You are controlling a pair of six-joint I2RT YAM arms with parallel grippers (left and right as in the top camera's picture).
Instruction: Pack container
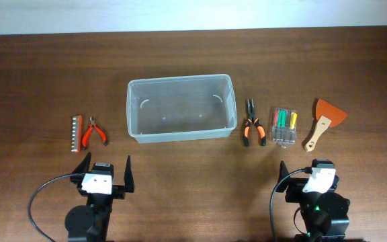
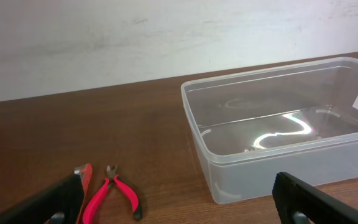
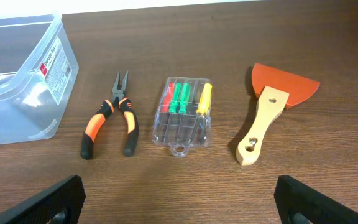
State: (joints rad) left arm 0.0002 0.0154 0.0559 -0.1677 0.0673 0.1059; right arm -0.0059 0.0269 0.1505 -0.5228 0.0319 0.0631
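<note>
While both arms sit at the near edge of the bench [image 1: 32, 67], left tool [image 1: 104, 169] and right tool [image 1: 306, 176] are spread wide, nothing between the fingers. Container [image 1: 180, 138] sits mid-bench, open side up, farther out than both tools and between them.

Overhead gives the full layout: metal strip [image 1: 76, 133] and red cutters [image 1: 96, 131] left of the container; orange-black pliers [image 1: 253, 126], screwdriver case [image 1: 284, 126] and scraper [image 1: 324, 121] in a row to its right, all apart from one another.

Left wrist view gets only the container, cutters and part of the metal strip, plus a glare streak [image 2: 284, 130] on the tub floor.

Right wrist view adds a printed label [image 3: 55, 65] on the container's end wall, which overhead does not show, along with the pliers, case and scraper.
</note>
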